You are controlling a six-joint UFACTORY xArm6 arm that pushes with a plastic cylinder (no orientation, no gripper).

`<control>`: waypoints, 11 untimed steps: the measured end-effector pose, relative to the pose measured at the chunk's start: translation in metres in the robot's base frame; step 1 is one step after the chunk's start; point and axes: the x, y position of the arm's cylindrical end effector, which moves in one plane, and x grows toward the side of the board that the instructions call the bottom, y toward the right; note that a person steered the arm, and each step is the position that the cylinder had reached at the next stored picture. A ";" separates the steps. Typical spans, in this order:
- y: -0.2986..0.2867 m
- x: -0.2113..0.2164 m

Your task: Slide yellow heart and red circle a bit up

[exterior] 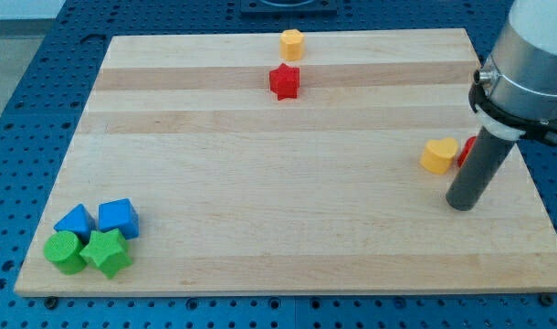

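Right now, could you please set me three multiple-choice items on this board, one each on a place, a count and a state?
1. Where is the yellow heart?
A. view's right
B. view's left
C. view's top middle

2. How many blue blocks are there?
A. one
B. two
C. four

3. How does the red circle show?
A. fully
B. mostly hidden behind the rod
C. stacked on the heart

Key: 1 A, it lies just left of my tip. 2 B, a blue triangle and blue cube sit bottom left. 3 B, only a red sliver shows.
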 end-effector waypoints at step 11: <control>0.004 -0.060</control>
